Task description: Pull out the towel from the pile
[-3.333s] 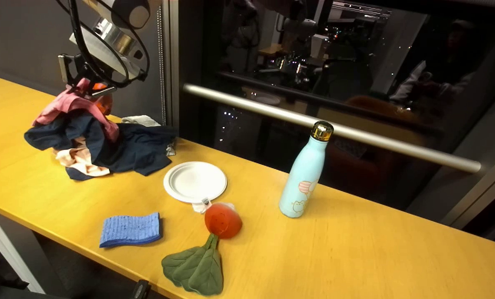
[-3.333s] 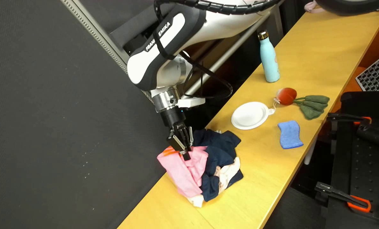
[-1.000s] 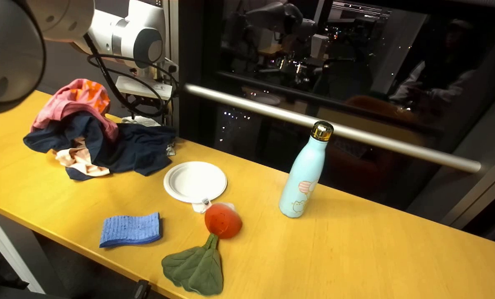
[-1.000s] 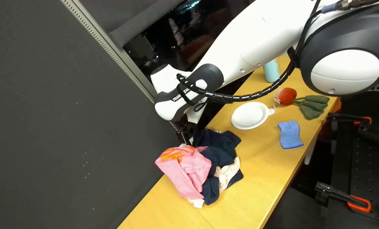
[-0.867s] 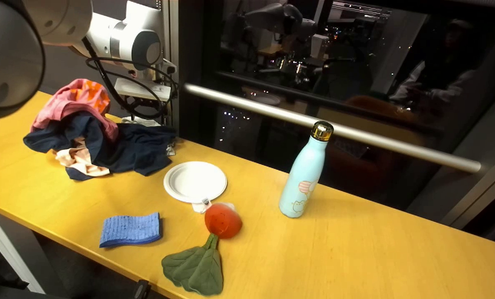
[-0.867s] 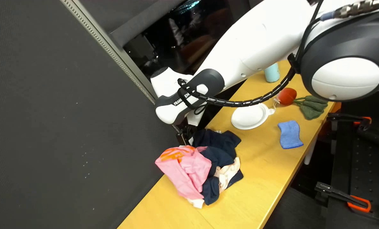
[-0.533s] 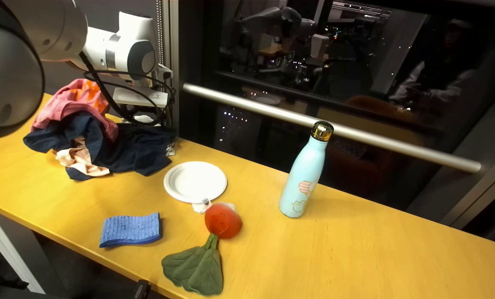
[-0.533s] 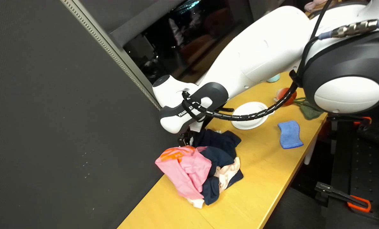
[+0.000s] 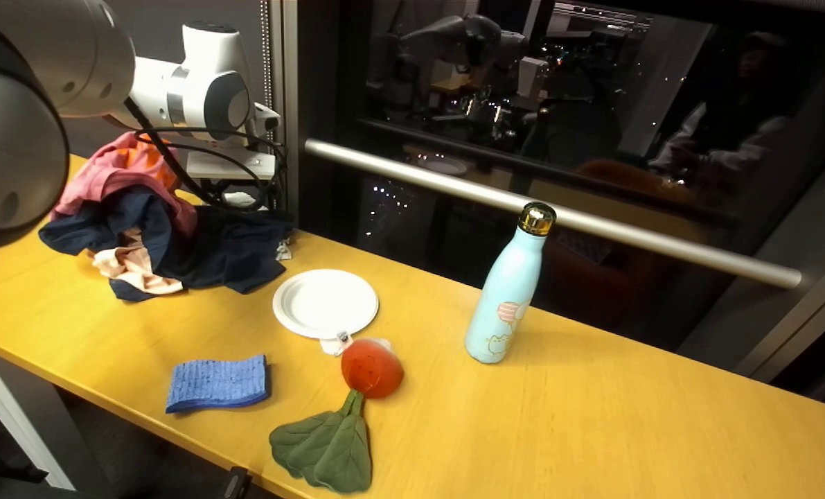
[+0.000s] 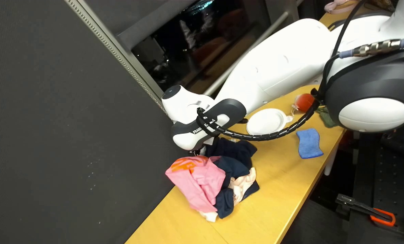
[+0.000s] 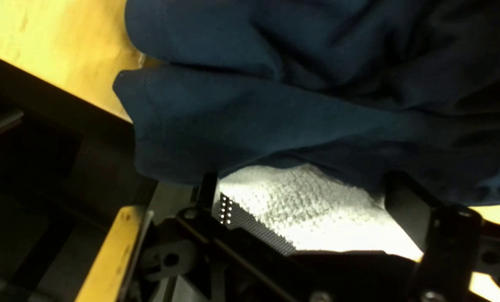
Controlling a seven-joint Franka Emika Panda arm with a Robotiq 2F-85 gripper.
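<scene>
The pile [image 9: 149,222] of navy, pink-orange and cream garments lies on the table in both exterior views. At its window-side edge a white, nubbly towel [image 11: 300,201] pokes out from under navy cloth [image 11: 241,113] in the wrist view. A small bit of the white towel [image 9: 240,199] also shows in an exterior view. My gripper [image 11: 302,184] stands wide open low behind the pile, with the towel lying in the gap between its fingers, not clamped. Its fingertips reach the navy hem. In both exterior views the arm and cables hide most of the gripper.
A white plate [image 9: 325,301] lies beside the pile. Nearer the front edge are a blue folded cloth [image 9: 218,383] and a red radish-like toy [image 9: 372,367] with green leaves [image 9: 329,450]. A light-blue bottle [image 9: 509,298] stands upright. A dark blind [image 10: 86,135] and window frame rise close behind the gripper.
My gripper has left its place above the pink cloth, gone to the window side of the pile and come steadily lower there. The pink cloth shifted slightly; everything else lies still.
</scene>
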